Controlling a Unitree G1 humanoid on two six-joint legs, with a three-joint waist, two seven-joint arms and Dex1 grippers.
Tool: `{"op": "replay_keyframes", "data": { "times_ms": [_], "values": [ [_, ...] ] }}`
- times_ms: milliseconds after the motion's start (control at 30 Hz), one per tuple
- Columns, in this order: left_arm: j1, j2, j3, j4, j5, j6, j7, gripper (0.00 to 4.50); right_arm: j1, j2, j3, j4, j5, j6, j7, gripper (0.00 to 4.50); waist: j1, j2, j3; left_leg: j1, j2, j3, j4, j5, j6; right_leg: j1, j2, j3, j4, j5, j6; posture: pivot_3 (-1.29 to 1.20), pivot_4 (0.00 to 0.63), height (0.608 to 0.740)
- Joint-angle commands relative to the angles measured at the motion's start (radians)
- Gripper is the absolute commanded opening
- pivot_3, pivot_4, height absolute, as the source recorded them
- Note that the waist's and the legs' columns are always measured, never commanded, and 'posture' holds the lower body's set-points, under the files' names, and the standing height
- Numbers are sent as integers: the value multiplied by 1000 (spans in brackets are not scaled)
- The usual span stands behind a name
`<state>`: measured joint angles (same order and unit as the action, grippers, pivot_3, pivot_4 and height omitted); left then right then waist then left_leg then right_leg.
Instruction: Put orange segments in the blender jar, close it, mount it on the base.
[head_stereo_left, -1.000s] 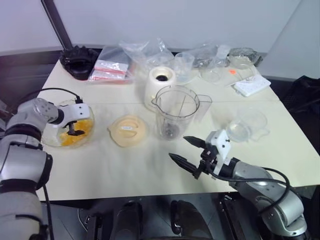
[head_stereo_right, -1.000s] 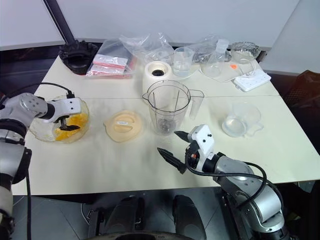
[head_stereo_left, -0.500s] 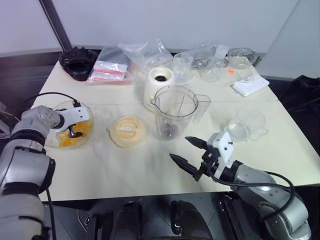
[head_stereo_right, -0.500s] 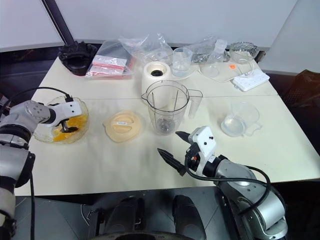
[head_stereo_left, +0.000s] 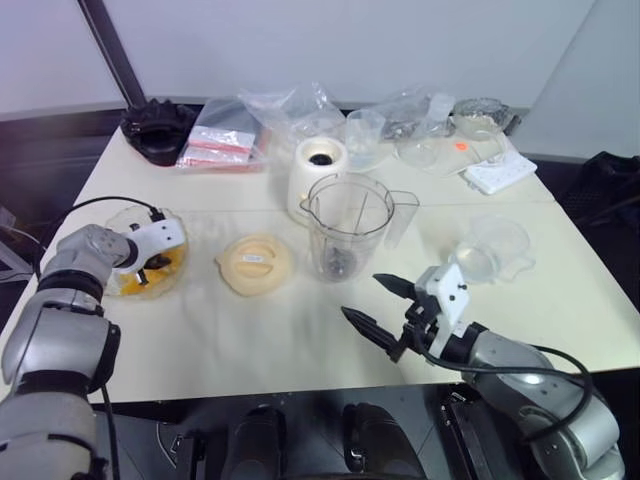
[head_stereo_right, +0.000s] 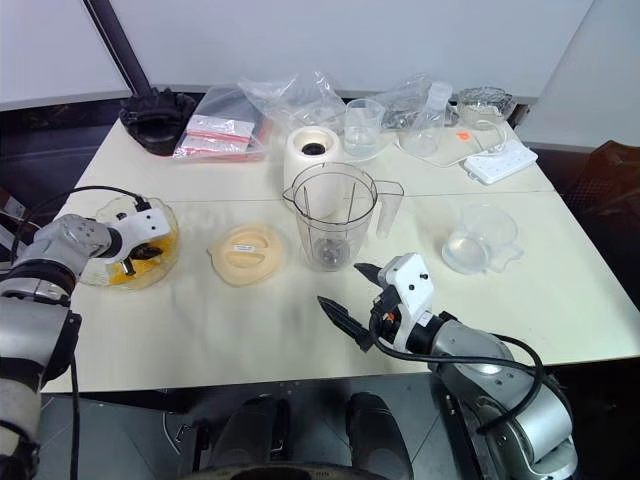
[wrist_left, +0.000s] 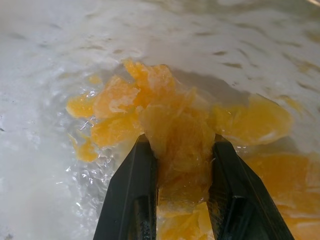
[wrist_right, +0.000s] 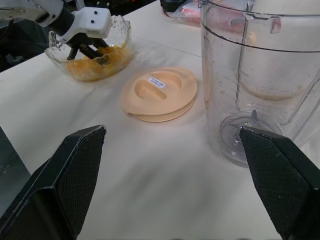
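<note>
I work from the desk (head_stereo_left: 250, 330) down. It carries the blender jar (head_stereo_left: 349, 225) upright near the middle, empty apart from the blade at its bottom, with the base (head_stereo_left: 320, 172) just behind it on the far side and the pale-orange lid (head_stereo_left: 255, 262) lying flat just to the jar's left. At the far left sits the glass bowl (head_stereo_right: 112, 270) that holds the orange segments (wrist_left: 175, 130). A clear measuring cup (head_stereo_left: 490, 250) stands to the jar's right, and bags and loose containers crowd the far edge.

My right pincer (head_stereo_left: 378, 308) hangs near the front edge, jaws spread wide and empty, pointing toward the jar. My left pincer (wrist_left: 177, 160) is down inside the bowl, narrowed onto a clump of segments; the wrist view shows pulp squeezed between the two fingers (wrist_left: 132, 190).

My worries from here: the fruit is soft and wet, so this pinch may crush it or let it slide out on the lift. The clump looks stuck to its neighbours, so extra pieces could drag up and drop onto the desk or the lid on the way across. The bowl is light glass near the desk's edge; a lift that snags the rim could tip or shove it. At the jar, a low carry could knock its lip.
</note>
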<state>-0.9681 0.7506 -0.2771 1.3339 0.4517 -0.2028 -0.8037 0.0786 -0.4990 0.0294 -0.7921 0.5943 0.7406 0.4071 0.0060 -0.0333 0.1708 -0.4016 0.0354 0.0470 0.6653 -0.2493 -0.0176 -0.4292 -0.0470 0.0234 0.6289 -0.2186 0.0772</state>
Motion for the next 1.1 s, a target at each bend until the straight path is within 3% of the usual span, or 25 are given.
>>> {"op": "replay_keyframes", "data": {
  "times_ms": [33,300,600,767,1100],
  "values": [
    [2,3,6,10,-5,18,-18,1180,-12,-5,-12,-16,6,-21,12,4500,0,0,0,0,0,0,0,0,0,0,0,0,0,0,0,0,150,740],
    [-84,59,53,-46,-69,10,-143,1180,-23,-8,-7,4,0,-28,32,4500,2,-4,2,-8,0,0,0,0,0,-8,0,0,0,0,0,0,150,740],
    [-8,160,208,-76,-236,55,-232,1180,-5,-8,-23,43,-30,-86,60,4500,-16,-5,2,-10,0,0,0,0,1,-10,0,0,0,0,0,0,150,740],
    [26,197,377,-78,-412,210,-326,1180,25,4,-55,55,-42,-129,51,4500,-17,-8,2,-10,0,-1,1,0,1,-9,0,-1,0,0,0,0,150,740],
    [119,203,571,-155,-642,502,-451,1180,42,46,-43,64,-69,-163,22,4500,-17,-8,2,-8,0,-1,0,0,1,-9,0,-1,1,0,0,0,150,740]
  ]
}}
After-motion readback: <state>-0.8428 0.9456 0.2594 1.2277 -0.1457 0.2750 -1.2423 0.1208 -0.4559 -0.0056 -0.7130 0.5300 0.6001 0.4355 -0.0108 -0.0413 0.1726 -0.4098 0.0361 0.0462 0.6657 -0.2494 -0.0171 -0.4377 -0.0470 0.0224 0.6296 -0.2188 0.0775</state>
